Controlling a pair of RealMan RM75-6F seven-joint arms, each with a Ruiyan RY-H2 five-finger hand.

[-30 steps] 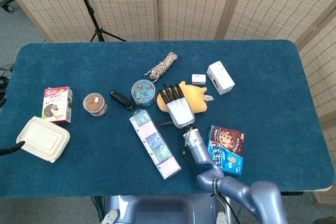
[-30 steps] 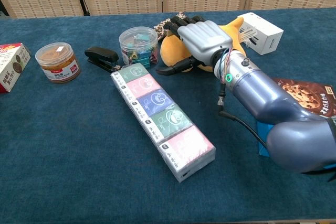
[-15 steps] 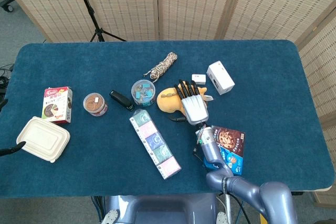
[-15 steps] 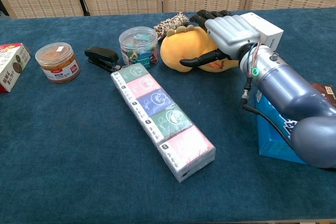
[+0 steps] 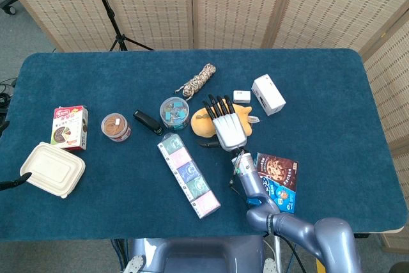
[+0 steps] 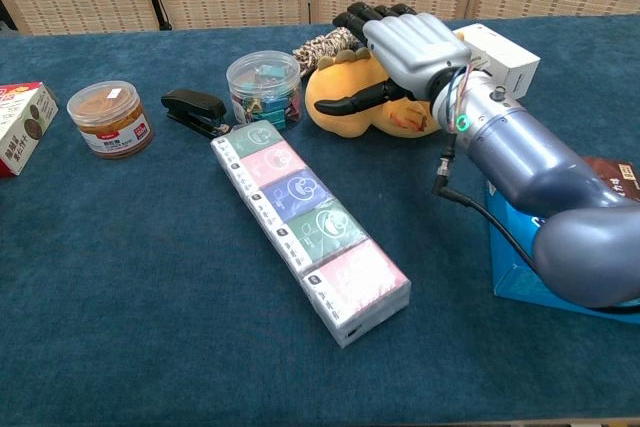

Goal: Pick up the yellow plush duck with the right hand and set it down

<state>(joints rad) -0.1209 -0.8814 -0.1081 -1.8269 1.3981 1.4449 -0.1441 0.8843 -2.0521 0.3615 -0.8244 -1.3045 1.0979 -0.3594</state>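
Yellow plush duck (image 6: 345, 107) lies lengthwise left-right beneath the right hand (image 6: 408, 47)

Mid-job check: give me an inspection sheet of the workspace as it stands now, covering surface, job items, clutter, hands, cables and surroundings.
Surface: blue cloth table.
Job's things: yellow plush duck lies on the table beside the clip jar.
Clutter: twine bundle, stapler, brown-lidded tub, snack carton, takeaway box, tissue multipack, white box, small white block, cookie box.
Hands: right hand over the duck, thumb against its front, grip not confirmed; left hand nothing seen.
Cables: black cable along the right forearm.
Surroundings: woven screens, black stand.
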